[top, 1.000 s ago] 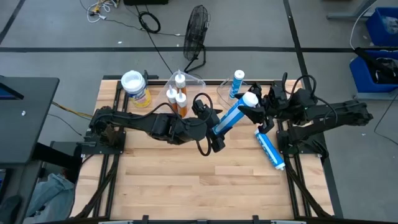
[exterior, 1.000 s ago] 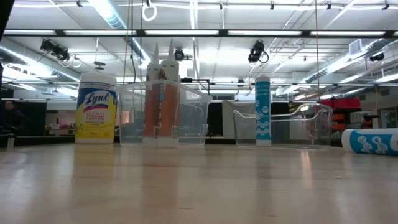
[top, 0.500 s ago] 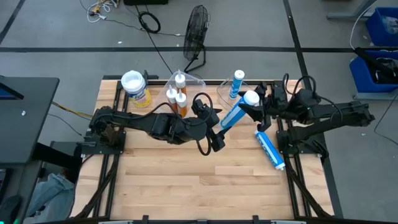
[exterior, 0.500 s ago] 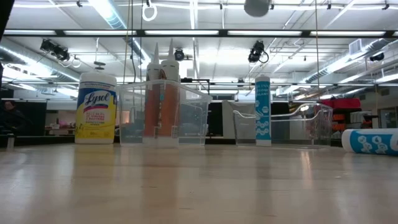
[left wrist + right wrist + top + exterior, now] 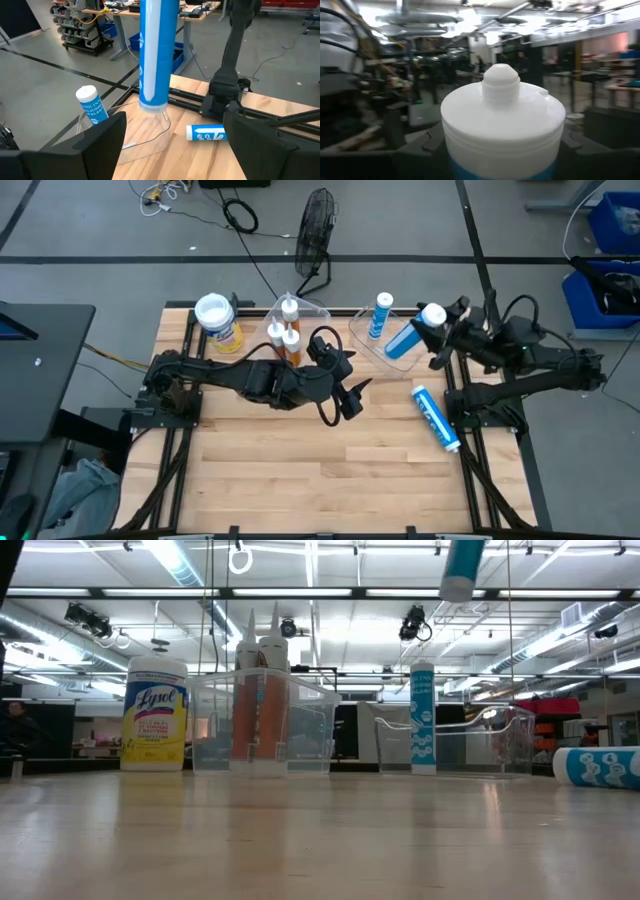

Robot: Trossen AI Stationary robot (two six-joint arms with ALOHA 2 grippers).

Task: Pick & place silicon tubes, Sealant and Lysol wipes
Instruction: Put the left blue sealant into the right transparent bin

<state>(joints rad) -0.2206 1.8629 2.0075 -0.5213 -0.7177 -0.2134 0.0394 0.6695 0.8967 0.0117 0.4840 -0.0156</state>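
Note:
My right gripper (image 5: 438,332) is shut on a blue-and-white tube (image 5: 405,340) held in the air over the clear right bin (image 5: 372,338). The tube's lower end shows at the top of the low view (image 5: 462,565) and in the left wrist view (image 5: 152,50). Another blue tube (image 5: 382,310) stands upright in that bin. A third (image 5: 435,418) lies on its side on the table. My left gripper (image 5: 352,394) is open and empty, left of the bin. The yellow Lysol wipes canister (image 5: 218,320) stands on its base at the far left. My right gripper pinches the tube just below its white cap (image 5: 502,120), one finger on each side. The fingers come from the table's right side and lie across the tube. The tube is lifted clear and slants down from the cap, its lower end (image 5: 152,102) above the right bin.
A second clear bin (image 5: 295,330) at the far middle holds orange tubes (image 5: 260,700) standing upright. Bare wood lies along the near half of the table (image 5: 320,480). A fan (image 5: 315,225) stands on the floor beyond the far edge.
My right gripper has carried the tube toward the table's right and far edge, away from my left gripper, whose fingers its lower end has left. The tube has tipped more upright and its lower end now hangs over the right bin.

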